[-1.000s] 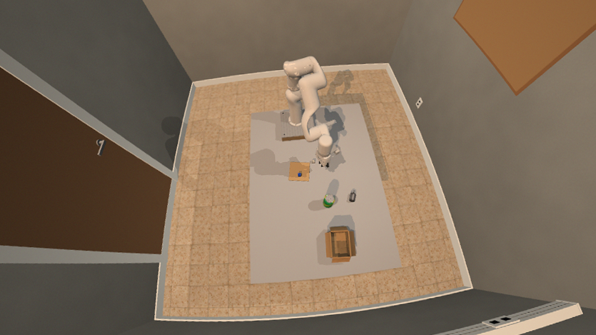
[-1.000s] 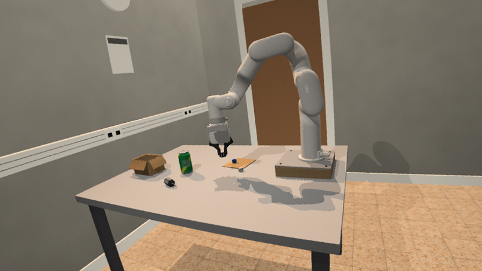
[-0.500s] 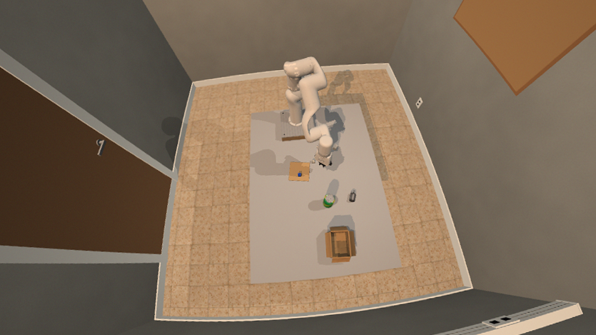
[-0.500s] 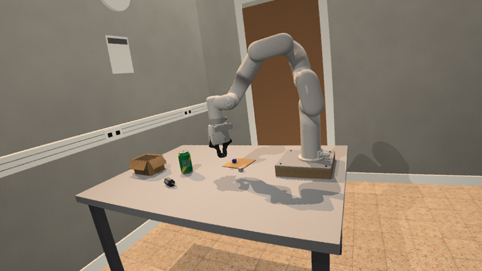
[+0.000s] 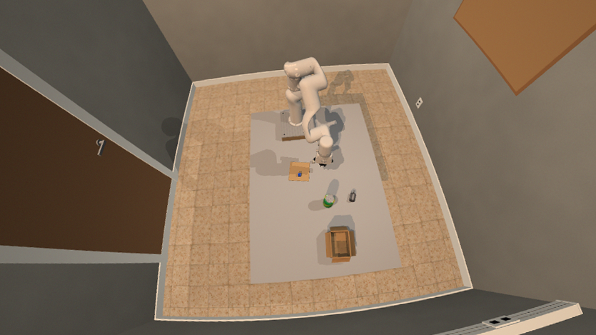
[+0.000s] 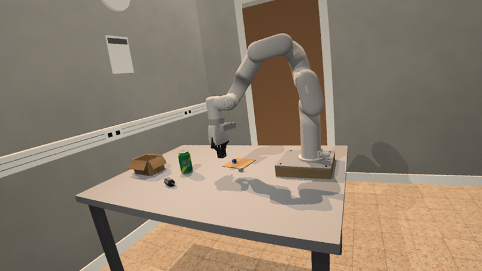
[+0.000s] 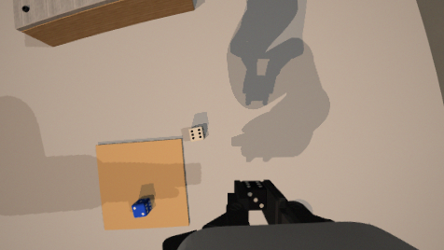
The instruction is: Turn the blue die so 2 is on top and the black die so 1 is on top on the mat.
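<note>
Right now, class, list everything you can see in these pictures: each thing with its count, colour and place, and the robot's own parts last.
Table: 1, pale grey top, dark legs, mid-room.
Mat: 1, orange, on the table near the arm's base.
Blue die: 1, blue, on the mat.
White die: 1, white, six up, on the table just off a mat corner.
Black die: 1, black, held in the hand above the table.
Can: 1, green, upright on the table.
Box: 1, brown cardboard, open, at the far end of the table.
Small dark object: 1, black, near the can; too small to identify.
Base: 1, wooden, under the arm.
Arm: 1, white.
Hand: 1, black, shut on the black die.
</note>
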Available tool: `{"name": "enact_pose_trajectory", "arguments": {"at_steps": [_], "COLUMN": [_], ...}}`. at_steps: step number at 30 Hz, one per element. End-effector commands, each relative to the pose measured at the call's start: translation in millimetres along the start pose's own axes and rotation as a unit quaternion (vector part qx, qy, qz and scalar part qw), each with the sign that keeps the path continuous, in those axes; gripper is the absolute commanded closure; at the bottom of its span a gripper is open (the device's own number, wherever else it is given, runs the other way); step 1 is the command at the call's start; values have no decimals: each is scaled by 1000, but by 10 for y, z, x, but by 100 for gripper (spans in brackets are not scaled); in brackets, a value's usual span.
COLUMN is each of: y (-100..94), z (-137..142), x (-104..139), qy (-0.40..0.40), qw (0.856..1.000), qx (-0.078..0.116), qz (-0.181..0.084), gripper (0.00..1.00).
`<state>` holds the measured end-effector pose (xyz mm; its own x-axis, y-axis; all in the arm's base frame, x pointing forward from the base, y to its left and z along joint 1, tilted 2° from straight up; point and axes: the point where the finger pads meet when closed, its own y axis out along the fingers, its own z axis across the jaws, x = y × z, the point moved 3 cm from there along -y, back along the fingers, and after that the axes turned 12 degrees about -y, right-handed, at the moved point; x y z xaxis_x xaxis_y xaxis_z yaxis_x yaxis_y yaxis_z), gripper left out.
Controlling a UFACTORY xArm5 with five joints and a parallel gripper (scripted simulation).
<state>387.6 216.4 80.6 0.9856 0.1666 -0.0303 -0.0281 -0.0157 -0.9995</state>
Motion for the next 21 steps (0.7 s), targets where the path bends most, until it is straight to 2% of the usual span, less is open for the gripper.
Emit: {"name": "enact_pose_trajectory", "arguments": {"at_steps": [1, 3, 5, 9, 13, 16, 21], "y": [-7, -7, -1, 3, 10, 12, 12], "z": [10, 10, 15, 19, 24, 26, 27], "x": [17, 17, 22, 26, 32, 34, 34], "qy": [-71, -72, -131, -180, -244, -265, -271], "qw": [997, 997, 991, 984, 970, 964, 963], "qx": [0, 0, 0, 0, 0, 0, 0], "qz": [-2, -2, -2, -2, -2, -2, -2], "gripper": [85, 85, 85, 85, 85, 85, 85]}}
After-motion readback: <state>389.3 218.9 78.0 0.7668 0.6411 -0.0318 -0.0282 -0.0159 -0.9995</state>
